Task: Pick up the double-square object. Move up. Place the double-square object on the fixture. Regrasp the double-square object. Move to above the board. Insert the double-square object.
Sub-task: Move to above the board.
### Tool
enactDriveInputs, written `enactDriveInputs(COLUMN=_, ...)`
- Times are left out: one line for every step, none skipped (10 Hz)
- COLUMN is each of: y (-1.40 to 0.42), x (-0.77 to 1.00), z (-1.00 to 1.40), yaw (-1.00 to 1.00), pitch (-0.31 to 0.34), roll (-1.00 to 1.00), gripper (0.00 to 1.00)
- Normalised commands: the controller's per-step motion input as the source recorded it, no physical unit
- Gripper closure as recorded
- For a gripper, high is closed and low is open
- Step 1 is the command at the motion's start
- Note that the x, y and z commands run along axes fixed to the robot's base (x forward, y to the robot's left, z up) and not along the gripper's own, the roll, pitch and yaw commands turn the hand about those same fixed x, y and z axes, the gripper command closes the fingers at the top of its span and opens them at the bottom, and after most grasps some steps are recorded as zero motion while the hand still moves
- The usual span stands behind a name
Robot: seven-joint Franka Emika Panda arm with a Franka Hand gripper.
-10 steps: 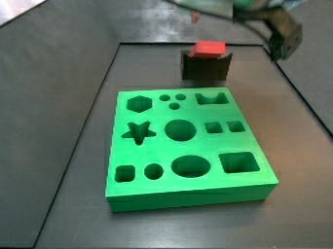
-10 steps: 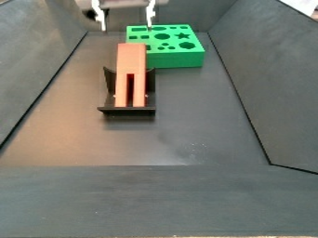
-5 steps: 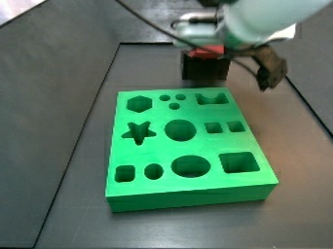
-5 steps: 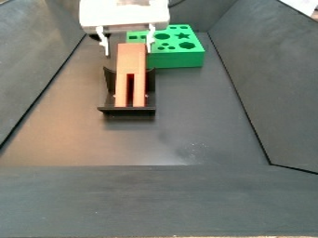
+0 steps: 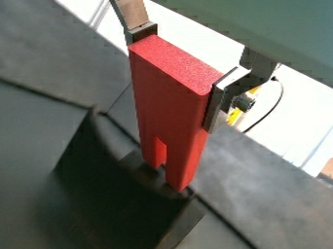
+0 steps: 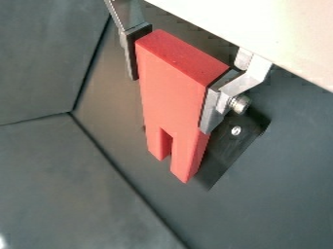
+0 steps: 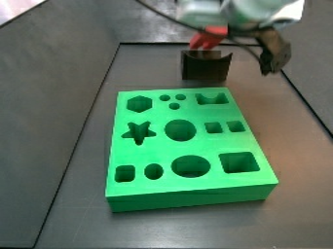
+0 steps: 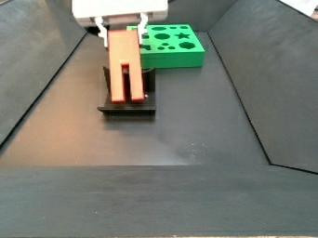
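Note:
The red-orange double-square object (image 8: pixel 121 65) is held tilted over the dark fixture (image 8: pixel 128 110), with its two prongs at the near end. My gripper (image 8: pixel 121 35) is shut on its solid far end. In both wrist views the silver fingers (image 5: pixel 224 97) (image 6: pixel 215 102) press on the two sides of the double-square object (image 5: pixel 169 107) (image 6: pixel 176 97), above the fixture (image 5: pixel 104 185) (image 6: pixel 240 146). In a side view the gripper (image 7: pixel 215 34) holds the object (image 7: pixel 204 41) tilted over the fixture (image 7: pixel 204 68). The green board (image 7: pixel 189 199) lies in front of the fixture.
The board also shows in a side view (image 8: pixel 180 59), behind and to the right of the fixture. Sloping dark walls (image 8: pixel 50 84) enclose the dark floor on both sides.
My gripper came down over the fixture and closed on the double-square object's far end. The object now sits tilted and slightly shifted from where it rested.

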Motion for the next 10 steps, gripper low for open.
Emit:
enactDriveInputs(y=0.22, x=0.06, z=1.00, yaw=0.05, pitch=0.225, roll=0.01, gripper=1.00)
enactDriveInputs(y=0.20, x=0.06, z=1.00, yaw=0.11, pitch=0.207, roll=-0.03, gripper=1.00)
enactDriveInputs(y=0.18, x=0.06, z=1.00, yaw=0.15, pitch=0.187, roll=-0.04, gripper=1.00)
enactDriveInputs(y=0.17, x=0.06, z=1.00, yaw=0.17, pitch=0.168, roll=-0.04, gripper=1.00)
enactDriveInputs(y=0.15, x=0.06, z=1.00, yaw=0.18, pitch=0.145, roll=-0.04, gripper=1.00)
enactDriveInputs(y=0.13, x=0.07, z=1.00, yaw=0.19, pitch=0.108, roll=-0.03, gripper=1.00)
enactDriveInputs(y=0.11, x=0.07, z=1.00, yaw=0.18, pitch=0.078, roll=-0.03, gripper=1.00)
enactDriveInputs(y=0.07, x=0.06, z=0.96, yaw=0.17, pitch=0.043, roll=-0.03, gripper=1.00)
enactDriveInputs(y=0.05, x=0.05, z=0.84, yaw=0.16, pitch=0.027, roll=-0.03, gripper=1.00)
enactDriveInputs(y=0.03, x=0.03, z=0.61, yaw=0.13, pitch=0.008, roll=-0.03, gripper=1.00)
